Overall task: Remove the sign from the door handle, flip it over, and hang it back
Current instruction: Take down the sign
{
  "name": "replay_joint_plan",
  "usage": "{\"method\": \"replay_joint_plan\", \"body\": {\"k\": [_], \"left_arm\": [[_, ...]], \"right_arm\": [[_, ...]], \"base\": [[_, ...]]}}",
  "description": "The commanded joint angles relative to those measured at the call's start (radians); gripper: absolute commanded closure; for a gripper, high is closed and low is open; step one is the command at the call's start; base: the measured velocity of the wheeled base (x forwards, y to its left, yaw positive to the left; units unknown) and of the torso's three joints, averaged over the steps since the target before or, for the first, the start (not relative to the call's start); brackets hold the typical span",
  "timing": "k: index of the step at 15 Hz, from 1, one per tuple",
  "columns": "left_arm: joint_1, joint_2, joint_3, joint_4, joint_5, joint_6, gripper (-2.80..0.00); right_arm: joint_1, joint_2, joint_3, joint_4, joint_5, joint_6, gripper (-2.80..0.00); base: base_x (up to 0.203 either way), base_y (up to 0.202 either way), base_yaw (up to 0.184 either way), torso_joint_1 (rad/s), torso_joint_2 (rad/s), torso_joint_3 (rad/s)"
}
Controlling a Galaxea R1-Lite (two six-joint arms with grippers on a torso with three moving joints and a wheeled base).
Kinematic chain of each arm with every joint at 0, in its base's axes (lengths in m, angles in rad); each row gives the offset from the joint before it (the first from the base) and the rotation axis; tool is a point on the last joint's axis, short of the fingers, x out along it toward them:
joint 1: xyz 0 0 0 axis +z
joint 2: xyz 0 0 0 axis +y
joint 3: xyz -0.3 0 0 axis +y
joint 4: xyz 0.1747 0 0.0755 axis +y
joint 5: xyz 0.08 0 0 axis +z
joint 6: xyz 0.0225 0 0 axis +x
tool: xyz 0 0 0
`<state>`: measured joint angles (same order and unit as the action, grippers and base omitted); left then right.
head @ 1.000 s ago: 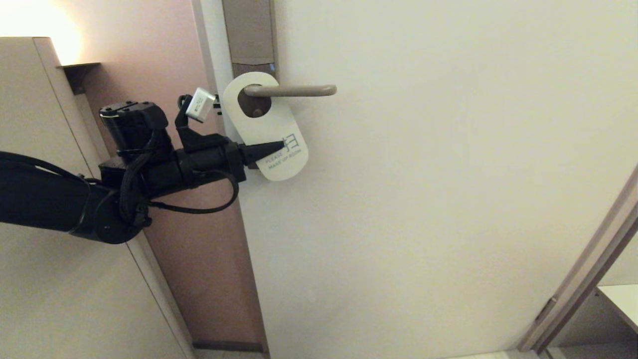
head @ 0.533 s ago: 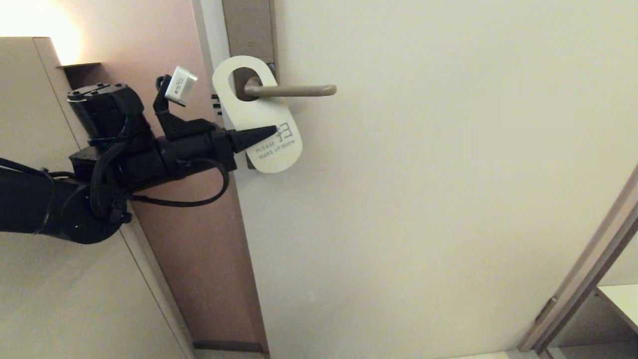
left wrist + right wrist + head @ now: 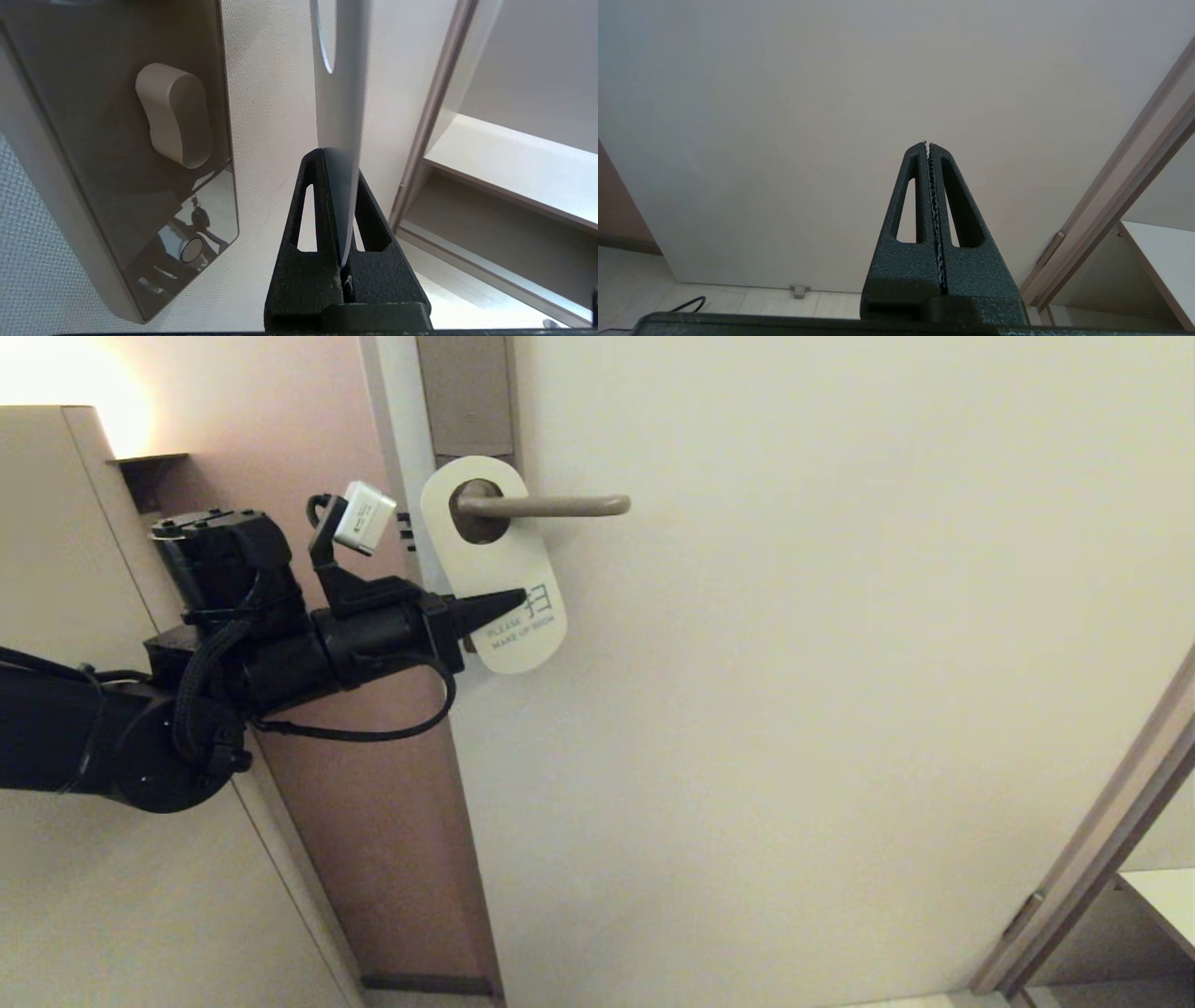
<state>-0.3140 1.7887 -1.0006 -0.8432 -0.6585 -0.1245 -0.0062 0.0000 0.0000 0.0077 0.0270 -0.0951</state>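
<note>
Gripping the sign (image 3: pixel 492 581) at its lower end, my left pincer (image 3: pixel 523 599) has it hooked over the door handle (image 3: pixel 546 505), white face out, hanging toward six o'clock; taking it off, turning it over and hanging it back remain.

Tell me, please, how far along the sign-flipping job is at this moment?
Not flipped yet: the sign shows its white "MAKE UP ROOM" face, its hole around the door handle. In hand: the left end effector is shut on its lower part. Left: taking the sign off, turning it over, hanging it back and letting go.
</note>
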Motion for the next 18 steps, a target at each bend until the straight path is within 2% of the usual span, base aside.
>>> {"method": "replay_joint_plan", "body": {"k": [1, 7, 12, 18], "left_arm": [[-0.016, 0.008, -0.001, -0.005, 0.015, 0.000, 0.00], [-0.039, 0.012, -0.001, 0.016, 0.074, 0.069, 0.00], [-0.089, 0.024, -0.004, 0.016, 0.134, 0.076, 0.00], [-0.126, 0.041, -0.031, 0.009, 0.140, 0.079, 0.00]], "right_arm": [[0.000, 0.000, 0.000, 0.000, 0.001, 0.000, 0.00], [0.000, 0.000, 0.000, 0.000, 0.001, -0.002, 0.00], [0.000, 0.000, 0.000, 0.000, 0.001, -0.002, 0.00], [0.000, 0.000, 0.000, 0.000, 0.001, 0.000, 0.00]], "base": [[0.000, 0.000, 0.000, 0.000, 0.00, 0.000], [0.000, 0.000, 0.000, 0.000, 0.00, 0.000], [0.000, 0.000, 0.000, 0.000, 0.00, 0.000], [0.000, 0.000, 0.000, 0.000, 0.00, 0.000]]}}
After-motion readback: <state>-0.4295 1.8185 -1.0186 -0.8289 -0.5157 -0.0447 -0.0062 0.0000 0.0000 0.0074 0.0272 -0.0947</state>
